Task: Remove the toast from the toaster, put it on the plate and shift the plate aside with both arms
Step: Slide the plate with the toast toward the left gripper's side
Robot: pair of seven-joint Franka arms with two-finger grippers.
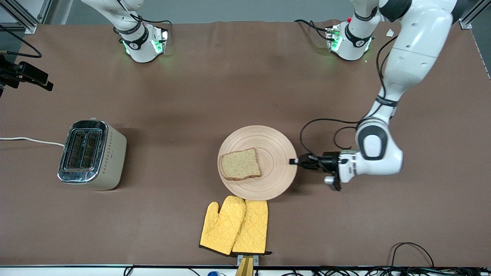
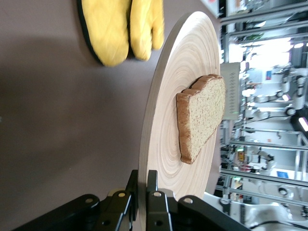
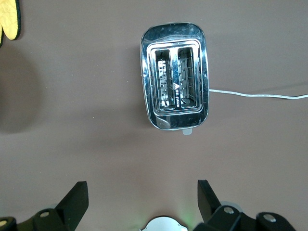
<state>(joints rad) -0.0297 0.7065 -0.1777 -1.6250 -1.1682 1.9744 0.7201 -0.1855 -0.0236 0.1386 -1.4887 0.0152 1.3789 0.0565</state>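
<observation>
The round light-wood plate [image 1: 268, 180] is raised over the brown table with the toast [image 1: 240, 164] on it, near the middle. My left gripper [image 1: 293, 161] is above the table at the plate's edge toward the left arm's end. In the left wrist view my left gripper [image 2: 143, 175] is shut on the plate [image 2: 178, 120] rim, one finger above and one below, and the toast [image 2: 202, 115] lies flat. My right gripper [image 3: 142, 185] is open and empty, high over the table near the toaster [image 3: 174, 74]. It is at the left edge of the front view.
The chrome toaster [image 1: 92, 153] with two empty slots stands toward the right arm's end, its white cord running off the table. Yellow oven mitts [image 1: 234, 226] lie just nearer the camera than the plate, below its rim, and show in the left wrist view [image 2: 120, 26].
</observation>
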